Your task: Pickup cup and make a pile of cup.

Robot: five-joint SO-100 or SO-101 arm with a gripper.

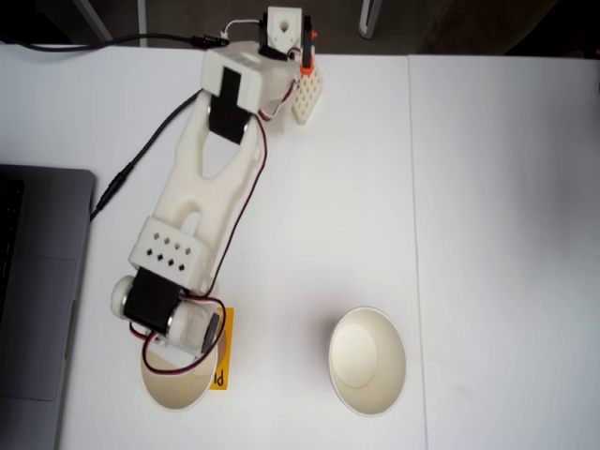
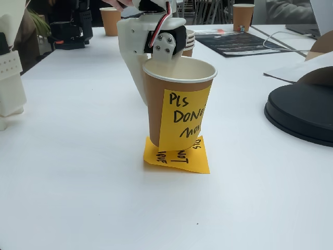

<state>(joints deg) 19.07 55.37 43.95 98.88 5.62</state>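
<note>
The cup [image 2: 156, 112] is a paper cup with a cream inside and a yellow "PLS DO NOT MOVE" note [image 2: 184, 117] on its wall. Its base is at a flat yellow sticky note [image 2: 179, 159] on the table. My gripper [image 2: 162, 58] reaches down onto the far side of its rim and looks shut on it. From above, the gripper [image 1: 180, 354] covers the top of this cup [image 1: 176, 386] at the lower left, with a yellow note [image 1: 220, 352] at its right side. A plain white paper cup [image 1: 367, 361] stands apart to the right, and a pile of cups shows behind the gripper.
A grey laptop [image 1: 37, 300] lies at the left edge with a black cable [image 1: 122, 178] near it. A white block [image 1: 307, 94] sits by the arm's base. A table seam [image 1: 411, 234] runs top to bottom. A black round disc [image 2: 302, 112] lies at the right, and brown cups [image 2: 110, 20] stand behind.
</note>
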